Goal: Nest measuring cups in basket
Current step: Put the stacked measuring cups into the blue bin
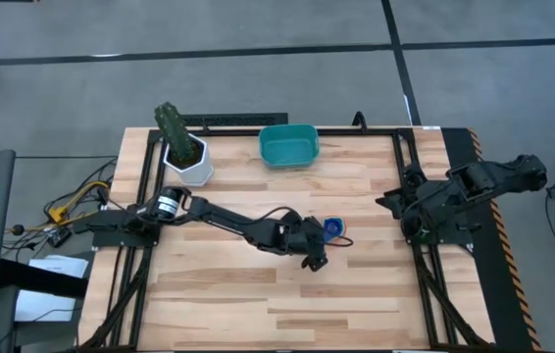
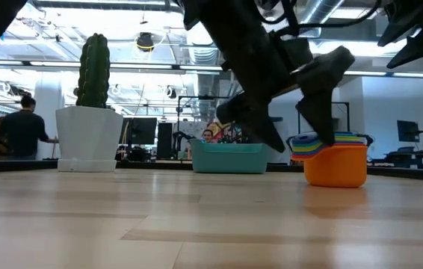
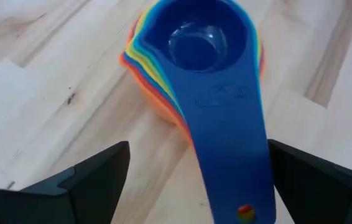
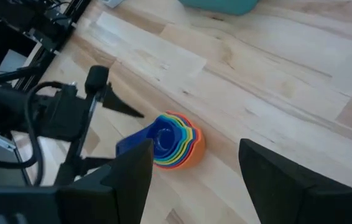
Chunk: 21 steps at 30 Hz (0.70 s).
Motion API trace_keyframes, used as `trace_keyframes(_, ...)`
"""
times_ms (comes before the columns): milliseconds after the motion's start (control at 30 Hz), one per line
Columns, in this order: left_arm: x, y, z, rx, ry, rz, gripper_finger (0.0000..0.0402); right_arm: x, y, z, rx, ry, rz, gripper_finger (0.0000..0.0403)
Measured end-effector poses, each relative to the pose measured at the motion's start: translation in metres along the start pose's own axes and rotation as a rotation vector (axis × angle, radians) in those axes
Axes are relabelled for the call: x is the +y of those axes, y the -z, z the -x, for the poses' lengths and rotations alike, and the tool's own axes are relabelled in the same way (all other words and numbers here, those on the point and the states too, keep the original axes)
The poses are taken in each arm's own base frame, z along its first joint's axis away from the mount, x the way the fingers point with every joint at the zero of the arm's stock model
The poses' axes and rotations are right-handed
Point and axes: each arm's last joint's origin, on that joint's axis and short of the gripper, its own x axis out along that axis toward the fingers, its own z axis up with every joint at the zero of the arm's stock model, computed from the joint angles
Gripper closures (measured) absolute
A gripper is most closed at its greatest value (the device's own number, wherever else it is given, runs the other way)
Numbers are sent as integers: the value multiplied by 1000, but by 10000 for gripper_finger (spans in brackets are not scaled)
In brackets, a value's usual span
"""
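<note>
From above, the small plastic measuring cups [image 1: 333, 228], already stacked one inside another with a blue one on top, are seen near the middle of the wooden worktop [image 1: 258, 284], well apart from the shallow teal plastic basket [image 1: 288, 145] at the far edge; a white pot holding a green cactus [image 1: 181, 145] stands toward the far left corner. The left pincer [image 1: 319, 245] is stretched out just beside the stack, while the right pincer [image 1: 402, 208] waits folded at the right edge. At worktop height, the stack [image 2: 334, 158] is shown resting on its orange bottom cup, with the dark fingers of the left pincer [image 2: 297, 123] spread apart above and beside it and the basket [image 2: 229, 158] far behind. Through the left wrist camera, the long blue handle [image 3: 229, 143] is seen lying between the parted fingers [image 3: 101, 177], which touch nothing. Through the right wrist camera, that arm's own pincer [image 4: 191, 180] is shown open and empty, the stack [image 4: 173, 146] beyond it. The step in hand is judged to be the grasp of the whole stack: the stacked handles should be centred between the fingers, gripped low and squarely so that no cup is shed, then lifted level toward the basket.
</note>
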Motion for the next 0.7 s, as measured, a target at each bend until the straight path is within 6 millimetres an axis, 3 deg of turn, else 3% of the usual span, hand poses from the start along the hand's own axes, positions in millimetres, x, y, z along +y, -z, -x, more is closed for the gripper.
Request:
trace_keyframes(500,6,0,-8,37,35,6,46,0,0,0,12,-4,7,143)
trace_keyframes(700,11,-3,-11,53,54,18,78,0,0,0,12,-5,6,143)
